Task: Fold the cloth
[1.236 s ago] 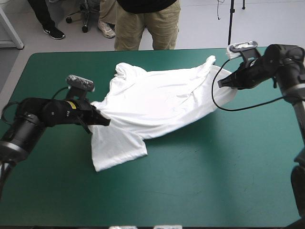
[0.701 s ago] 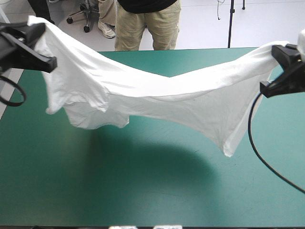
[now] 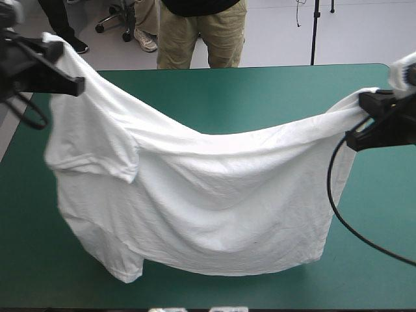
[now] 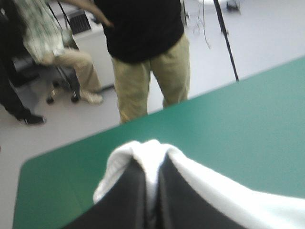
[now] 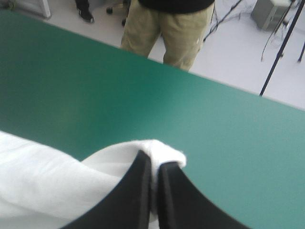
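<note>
The white T-shirt hangs in the air above the teal-green table, stretched between both raised arms and sagging in the middle. One sleeve droops at the left and the hem hangs low toward the table's near edge. My left gripper is shut on the T-shirt's upper left corner, the cloth bunched over the black fingers. My right gripper is shut on the opposite corner, white cloth pinched between its fingers.
Bare teal-green cover stretches from under the hanging T-shirt to the table's far edge.
Earlier the T-shirt lay spread on the table with both grippers at its edges. Both arms then rose and moved apart, lifting it; it now hangs lower and opened out wider.
</note>
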Tool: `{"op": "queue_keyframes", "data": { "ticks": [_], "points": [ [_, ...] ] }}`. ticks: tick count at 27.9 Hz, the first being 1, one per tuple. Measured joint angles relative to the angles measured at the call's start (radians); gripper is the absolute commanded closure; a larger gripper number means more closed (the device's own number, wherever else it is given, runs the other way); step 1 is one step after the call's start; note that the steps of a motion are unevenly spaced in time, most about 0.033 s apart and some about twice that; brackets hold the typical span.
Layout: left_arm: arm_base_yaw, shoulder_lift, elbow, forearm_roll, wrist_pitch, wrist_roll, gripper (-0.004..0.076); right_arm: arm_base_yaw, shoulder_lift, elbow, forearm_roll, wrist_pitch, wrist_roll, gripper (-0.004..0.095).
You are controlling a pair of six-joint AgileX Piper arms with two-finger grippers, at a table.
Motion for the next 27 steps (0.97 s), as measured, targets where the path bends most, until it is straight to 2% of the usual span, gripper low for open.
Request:
{"op": "queue_keyframes", "data": {
  "ticks": [4,9,17,21,24,27],
  "points": [
    [0.000,0.116,0.172,0.003,-0.014,-0.006,0.0733,0.000,0.127,0.136,0.000,-0.014,0.003,0.0921],
    [-0.001,0.290,0.273,0.034,-0.124,-0.013,0.0733,0.000,0.387,0.192,0.000,-0.133,-0.005,0.0921],
    [-0.001,0.486,0.280,0.081,-0.393,-0.089,0.0733,0.000,0.755,0.072,-0.004,-0.321,-0.008,0.0921],
    [-0.001,0.560,0.280,0.162,-0.527,-0.171,0.0733,-0.001,0.913,-0.044,-0.008,-0.363,-0.009,0.0915],
    [-0.001,0.610,0.280,0.231,-0.586,-0.223,0.0733,-0.007,1.011,-0.130,-0.008,-0.372,-0.010,0.0813],
    [0.005,0.668,0.280,0.272,-0.630,-0.286,0.0702,-0.021,1.089,-0.204,-0.008,-0.375,-0.011,0.0557]
  ]
}}
